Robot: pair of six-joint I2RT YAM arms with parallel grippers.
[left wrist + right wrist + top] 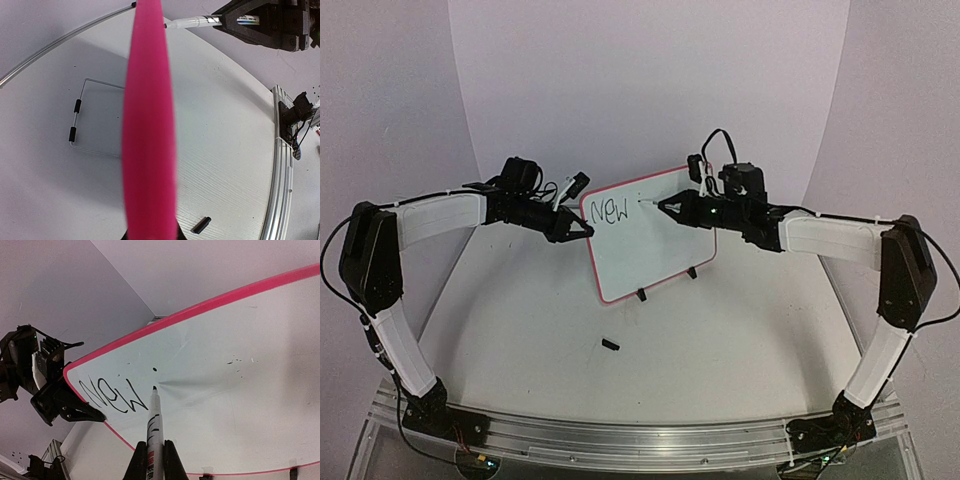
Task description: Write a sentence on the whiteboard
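White tabletop (720,340) and lilac walls (650,80) surrounded the whiteboard (655,255); left gripper (586,228) clamped its edge, right gripper (666,205) held a marker (155,420) before it.

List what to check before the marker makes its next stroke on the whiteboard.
1. Left gripper shut on the whiteboard edge: ok.
2. Right gripper shut on the marker: ok.
3. Marker tip over bare board, right of the lettering: ok.
4. Tip touching the board: cannot tell.
5. Sentence complete: not ok, only "NEW" and a dot.
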